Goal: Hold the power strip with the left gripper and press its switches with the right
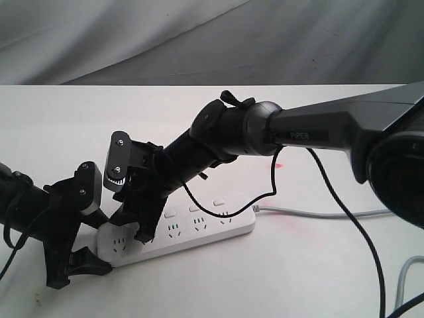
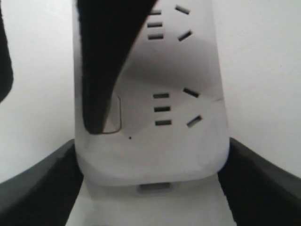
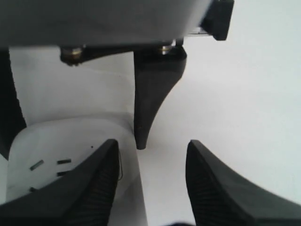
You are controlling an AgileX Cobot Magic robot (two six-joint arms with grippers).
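Observation:
The white power strip [image 1: 205, 228] lies slantwise on the white table, its grey cord [image 1: 318, 213] running off to the right. My left gripper [image 1: 98, 242] is shut on the strip's left end, and its black fingers [image 2: 42, 183] press both sides of the strip [image 2: 188, 61]. My right gripper [image 1: 132, 225] on the PiPER arm reaches down onto that same end. It is open [image 3: 154, 148], with one fingertip [image 2: 96, 117] resting on the end switch [image 2: 115, 115] and the other over bare table. Three more switches [image 1: 194, 207] show uncovered along the strip's far edge.
A black cable [image 1: 265, 195] from the right arm droops over the strip's right end. A second grey cable [image 1: 404, 278] lies at the table's right front. Grey cloth hangs behind the table. The right arm comes in from the right side.

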